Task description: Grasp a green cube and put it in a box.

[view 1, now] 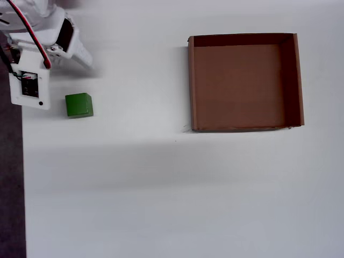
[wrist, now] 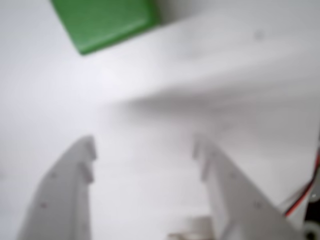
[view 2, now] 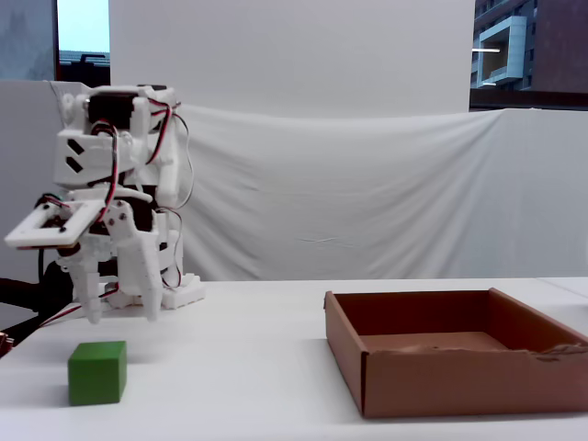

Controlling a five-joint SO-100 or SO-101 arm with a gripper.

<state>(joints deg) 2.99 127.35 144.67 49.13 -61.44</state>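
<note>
The green cube (view 1: 79, 105) sits on the white table at the left; it also shows in the fixed view (view 2: 96, 372) and blurred at the top left of the wrist view (wrist: 107, 22). My gripper (view 2: 121, 315) is open and empty. It points down and hangs above the table just behind the cube, apart from it. In the wrist view the gripper (wrist: 145, 142) has only bare table between its two white fingers. In the overhead view the gripper (view 1: 71, 61) is just above the cube. The brown cardboard box (view 1: 191, 80) stands empty at the right, and the fixed view (view 2: 459, 377) shows it too.
The arm's base (view 2: 179, 292) stands at the table's back left. The table's left edge (view 1: 22, 177) borders a dark strip in the overhead view. A white cloth backdrop (view 2: 367, 193) closes the back. White table lies between cube and box.
</note>
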